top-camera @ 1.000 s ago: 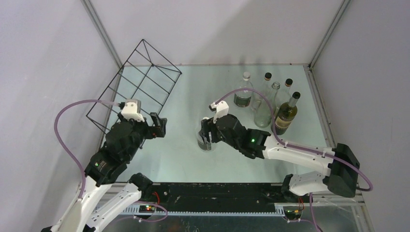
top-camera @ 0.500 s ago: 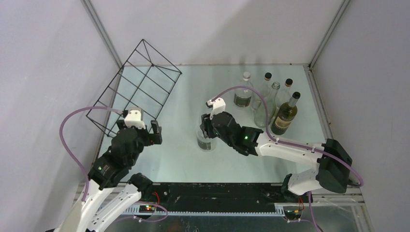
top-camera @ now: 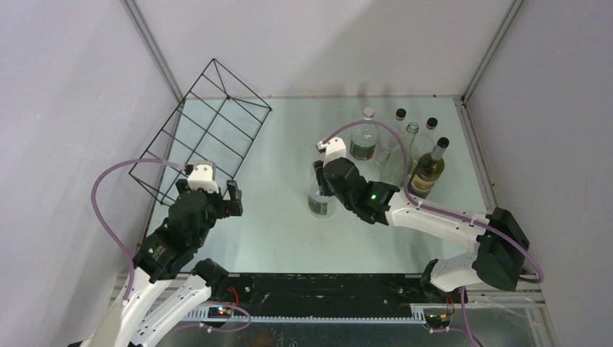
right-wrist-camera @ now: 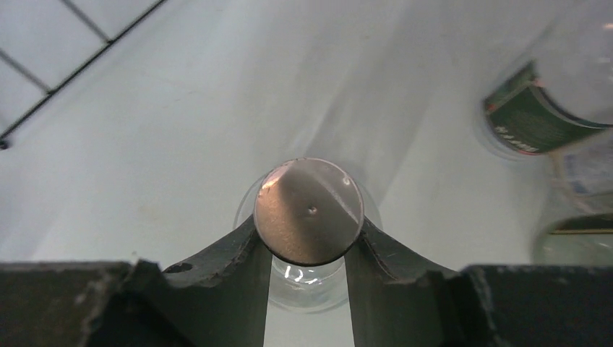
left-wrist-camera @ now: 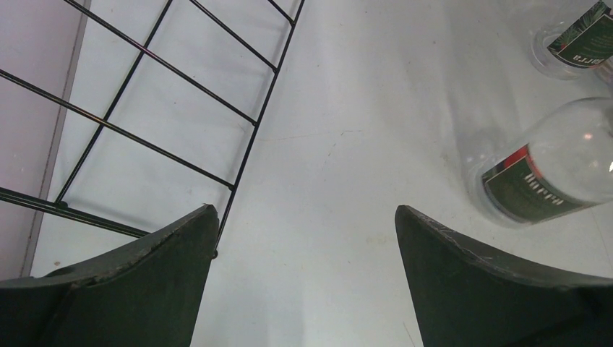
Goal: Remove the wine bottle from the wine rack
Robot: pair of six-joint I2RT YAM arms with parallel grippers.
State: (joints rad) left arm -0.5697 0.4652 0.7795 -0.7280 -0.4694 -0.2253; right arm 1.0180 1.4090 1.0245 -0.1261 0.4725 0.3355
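Pale green worktop point(top-camera: 275, 238) fills the booth. Black wire wine rack point(top-camera: 209, 123) sits tilted at its far left corner. Clear wine bottle point(top-camera: 319, 204) stands upright mid-worktop, well apart from the rack and further right than before, its cap clamped in my right pincer point(top-camera: 319, 184). My left pincer point(top-camera: 233, 199) gapes empty near the rack.

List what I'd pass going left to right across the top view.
rack → held bottle → white-capped bottle → green bottle. The three bottles standing between the last two overlap, so they are left out.
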